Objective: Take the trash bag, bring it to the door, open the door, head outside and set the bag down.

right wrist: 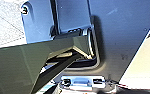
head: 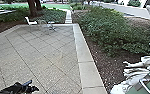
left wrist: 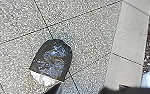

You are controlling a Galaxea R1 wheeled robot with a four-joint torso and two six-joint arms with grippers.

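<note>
Paved yard with trash bag: in the left wrist view we see a dark, rounded, shiny thing with white crumples along one end, set against the paving [head: 41,55]; we take it, with some doubt, for the left gripper's fingertip. It appears well apart from the pale curb [left wrist: 128,32], but we cannot tell whether it rests on the slabs or hangs above them. We see the left gripper [head: 28,86] low in the head view; whether it is spread or pressed together, we cannot tell. Nor can we tell the right gripper's state. In the same view we note bushes [head: 111,32] beyond the curb, a white chair [head: 31,22] farther off, and, on the right, the pale ruffled bag [head: 141,60] beside a green panel [head: 141,86], which we cannot identify. We judge the carrying, the door and the going out to be done, since the setting is outdoors; setting down and letting go remain uncertain. We read no brand or label; on the robot's casing [right wrist: 38,22] we find a small mark [right wrist: 24,10] resembling a 3, which we cannot confirm as print.
</note>
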